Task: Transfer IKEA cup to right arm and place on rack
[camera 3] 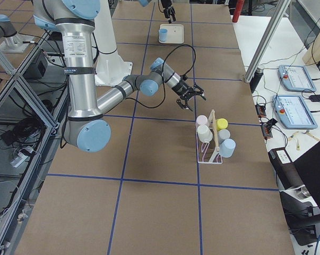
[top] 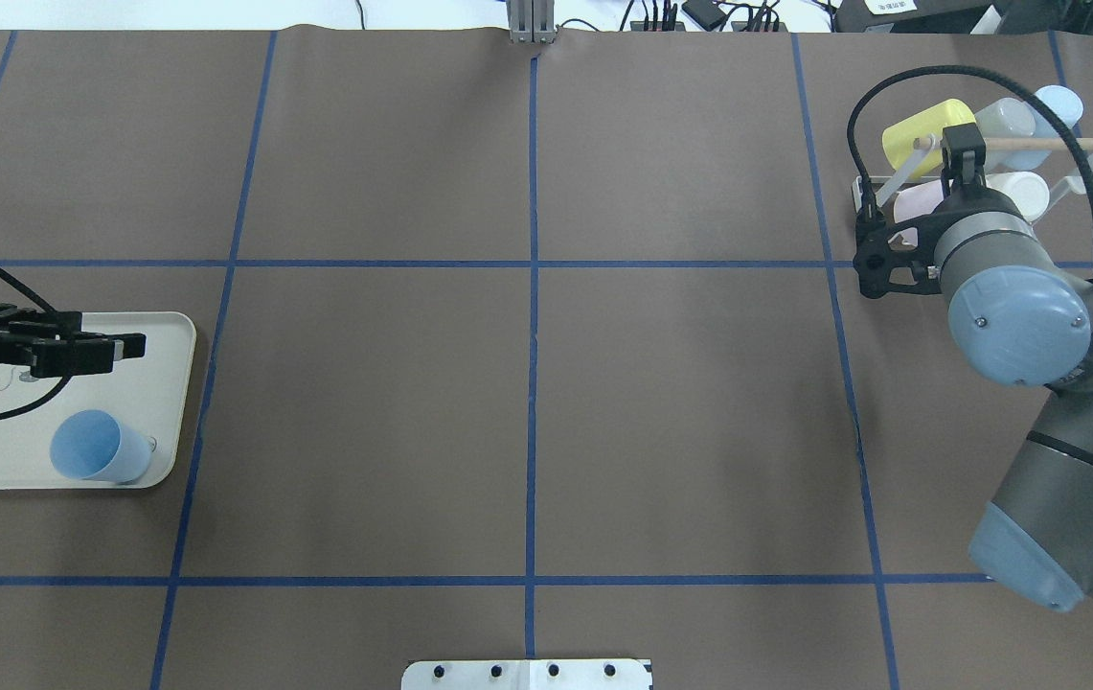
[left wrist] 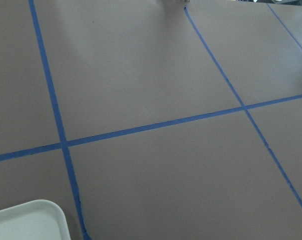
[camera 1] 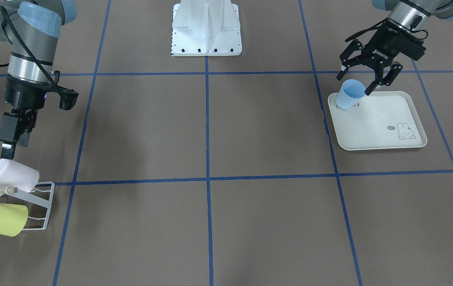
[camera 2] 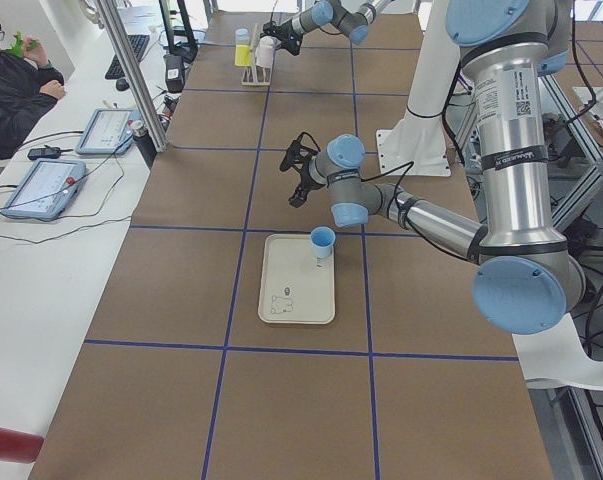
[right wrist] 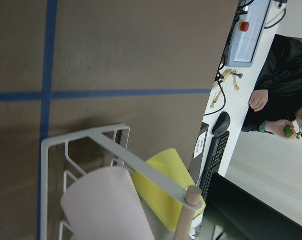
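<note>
Brown matting (top: 690, 412) crossed by blue tape lines covers the table, and we take it from the left of the overhead view. At the far left edge lies a cream tray (top: 163, 383) with a small rabbit drawing (camera 1: 405, 131) in one corner. The IKEA cup (top: 96, 448) stands on the tray's lower right corner in that frame. It is pale blue, plain and tapering, with its mouth up.

The left gripper (camera 1: 356, 81) hangs over the tray with its fingers spread wide and nothing between them. In the front-facing view one fingertip seems to meet the cup's rim, but the overhead and left-side views show the gripper raised and apart from the cup.

At bottom centre we see the edge of a white base plate (top: 527, 676).

In the upper right stands the rack (right wrist: 135, 161), white wire with a pale wooden dowel (top: 1063, 144) across it. It already carries a yellow cup (top: 924, 129), a pink cup (camera 1: 14, 174) and three paler ones. The right arm (top: 1020, 316) reaches up to it, and its wrist and a long loop of black cable (top: 948, 67) hide part of the rack from above. The right gripper (camera 3: 190, 102) hovers close above the pink cup, empty, and in the right-side view its fingers look splayed apart.

Beyond the table edge — seen by the right wrist camera — a person in black (right wrist: 286, 85) sits by a keyboard.
</note>
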Tool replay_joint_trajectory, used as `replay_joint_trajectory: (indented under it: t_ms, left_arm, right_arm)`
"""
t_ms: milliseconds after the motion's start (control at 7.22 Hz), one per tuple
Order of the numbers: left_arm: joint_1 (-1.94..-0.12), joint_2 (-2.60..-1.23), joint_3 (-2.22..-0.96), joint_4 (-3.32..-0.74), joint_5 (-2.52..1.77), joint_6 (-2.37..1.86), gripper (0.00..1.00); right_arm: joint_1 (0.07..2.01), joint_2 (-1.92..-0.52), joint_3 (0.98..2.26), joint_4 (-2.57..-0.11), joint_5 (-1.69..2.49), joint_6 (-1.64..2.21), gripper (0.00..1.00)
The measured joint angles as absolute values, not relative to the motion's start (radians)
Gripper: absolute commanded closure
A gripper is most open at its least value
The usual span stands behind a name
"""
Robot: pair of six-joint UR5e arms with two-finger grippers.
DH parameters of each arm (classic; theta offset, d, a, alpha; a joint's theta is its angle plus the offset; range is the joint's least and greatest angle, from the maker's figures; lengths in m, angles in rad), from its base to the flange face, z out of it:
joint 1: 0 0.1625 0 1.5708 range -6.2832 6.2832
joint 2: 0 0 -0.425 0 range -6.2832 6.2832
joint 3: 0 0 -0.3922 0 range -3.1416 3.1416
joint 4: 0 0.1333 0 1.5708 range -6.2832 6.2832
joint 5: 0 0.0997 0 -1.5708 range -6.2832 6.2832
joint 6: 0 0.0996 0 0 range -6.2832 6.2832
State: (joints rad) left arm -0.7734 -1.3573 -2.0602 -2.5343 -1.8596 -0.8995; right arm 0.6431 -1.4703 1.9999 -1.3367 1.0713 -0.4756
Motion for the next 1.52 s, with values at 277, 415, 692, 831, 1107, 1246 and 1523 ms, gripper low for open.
replay_joint_trajectory:
  t_ms: [277,415,692,831,1107,1246,1523]
  left_arm:
    - [-0.772,-1.315,-2.058,-2.533,-1.786,-0.88,0.0]
    - [-0.768,-1.303,-2.05,-2.532,-1.764,-0.878,0.0]
    - [-0.752,-1.291,-2.014,-2.533,-1.721,-0.878,0.0]
    - [-0.736,-1.29,-1.999,-2.534,-1.714,-0.883,0.0]
    - [-0.695,-1.287,-1.986,-2.534,-1.711,-0.894,0.0]
    - [-0.67,-1.28,-1.982,-2.534,-1.71,-0.895,0.0]
    - [-0.633,-1.256,-1.979,-2.535,-1.708,-0.902,0.0]
  right_arm:
    - [0.594,-1.44,2.022,-1.297,1.167,-0.068,0.0]
    - [0.562,-1.434,2.025,-1.221,1.182,0.101,0.0]
    - [0.496,-1.428,2.025,-1.049,1.189,0.324,0.0]
    - [0.457,-1.409,2.022,-1.003,1.189,0.406,0.0]
    - [0.4,-1.335,2.015,-0.986,1.21,0.498,0.0]
    - [0.391,-1.311,2.017,-0.986,1.277,0.511,0.0]
    - [0.388,-1.282,2.019,-0.983,1.42,0.52,0.0]
